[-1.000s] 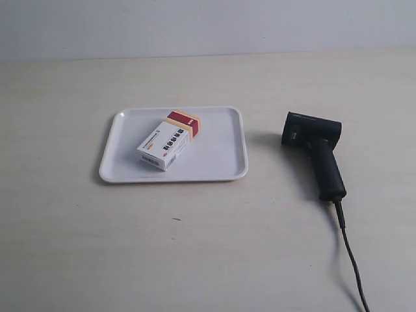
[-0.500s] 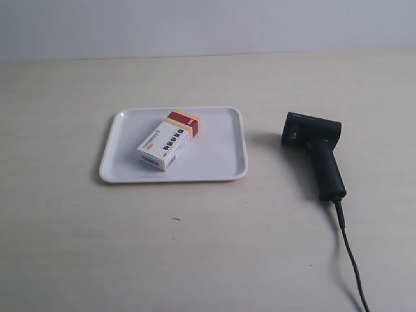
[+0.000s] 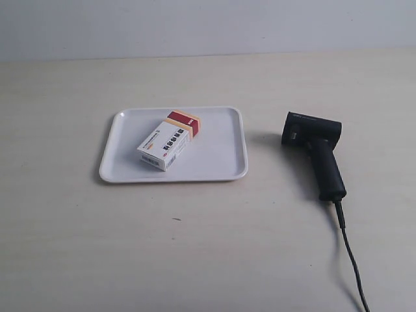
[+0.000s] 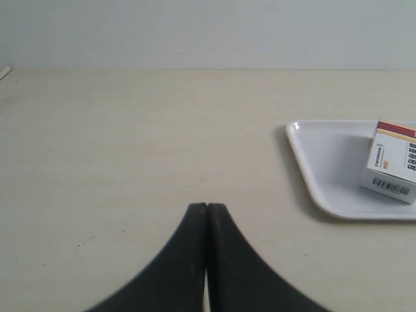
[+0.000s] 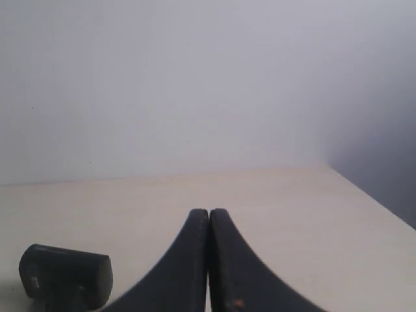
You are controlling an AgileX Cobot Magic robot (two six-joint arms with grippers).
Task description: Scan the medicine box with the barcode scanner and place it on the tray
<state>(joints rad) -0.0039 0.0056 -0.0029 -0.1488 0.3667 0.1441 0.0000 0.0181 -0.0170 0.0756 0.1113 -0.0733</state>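
The medicine box (image 3: 169, 140), white with a dark red and orange end band, lies flat inside the white tray (image 3: 224, 166). In the left wrist view the medicine box (image 4: 392, 162) shows a barcode on its end, on the tray (image 4: 312, 169). The black barcode scanner (image 3: 316, 151) lies on the table beside the tray, its cable (image 3: 351, 260) trailing toward the front edge. Its boxy head (image 5: 65, 273) shows in the right wrist view. My left gripper (image 4: 207, 205) is shut and holds nothing, well away from the tray. My right gripper (image 5: 208, 211) is shut and holds nothing. Neither arm shows in the exterior view.
A pale wooden table (image 3: 195, 247) carries everything, with a plain grey wall (image 3: 208, 26) behind it. The table's far corner edge (image 5: 370, 195) shows in the right wrist view.
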